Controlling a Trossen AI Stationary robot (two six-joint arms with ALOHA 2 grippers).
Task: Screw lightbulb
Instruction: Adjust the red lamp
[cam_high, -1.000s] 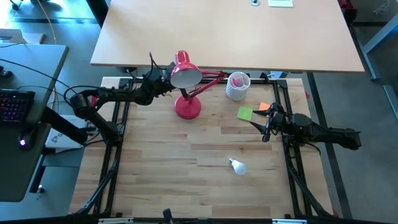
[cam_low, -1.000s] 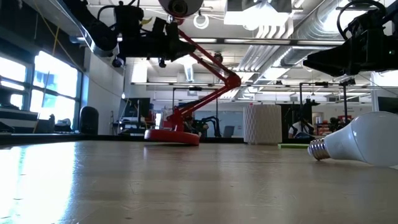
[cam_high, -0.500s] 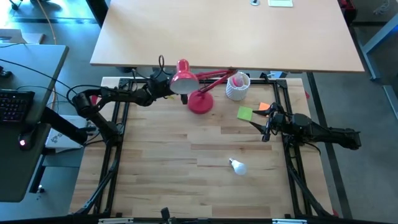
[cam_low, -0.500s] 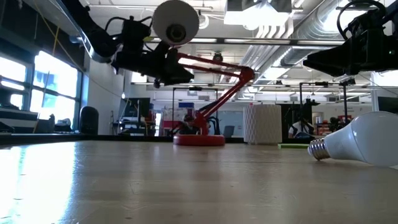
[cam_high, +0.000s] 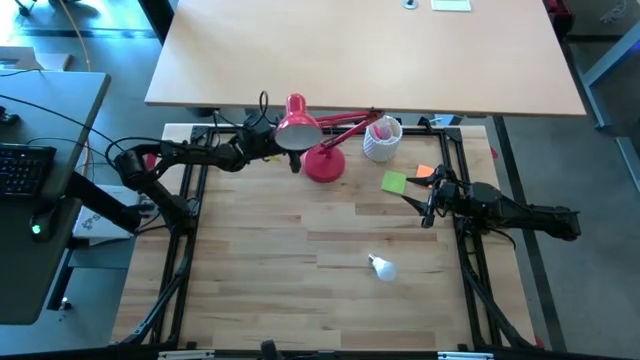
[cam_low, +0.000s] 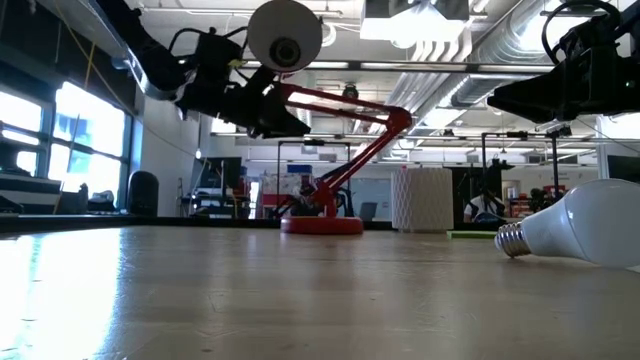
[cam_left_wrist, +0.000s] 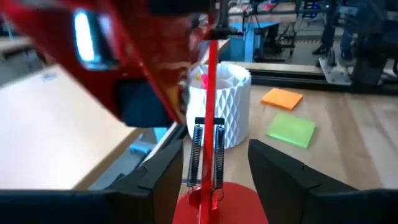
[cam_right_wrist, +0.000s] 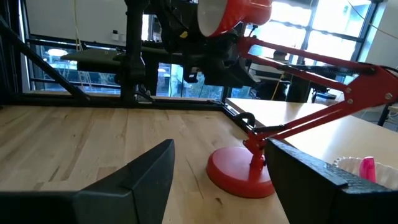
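The lightbulb (cam_high: 381, 266) lies on its side on the wooden table, screw base toward the table's left (cam_low: 580, 235). A red desk lamp stands at the far side on its round base (cam_high: 323, 165), with its shade (cam_high: 297, 128) raised. My left gripper (cam_high: 285, 148) is open just under the shade. Its fingers stand on either side of the lamp's thin arm (cam_left_wrist: 210, 143), which runs through the gap between them. My right gripper (cam_high: 428, 205) waits open at the table's right, well clear of the bulb (cam_right_wrist: 217, 180).
A white perforated cup (cam_high: 382, 138) stands to the right of the lamp. A green note (cam_high: 394, 182) and an orange note (cam_high: 426, 171) lie near my right gripper. A black frame edges the table (cam_high: 190, 200). Bare wood spreads around the bulb.
My left gripper has sunk a little, tipped and rolled, and it has opened by the lamp's shade. The lamp's base has slid toward the table's right edge. Its shade has come lower and has held there for the last half second.
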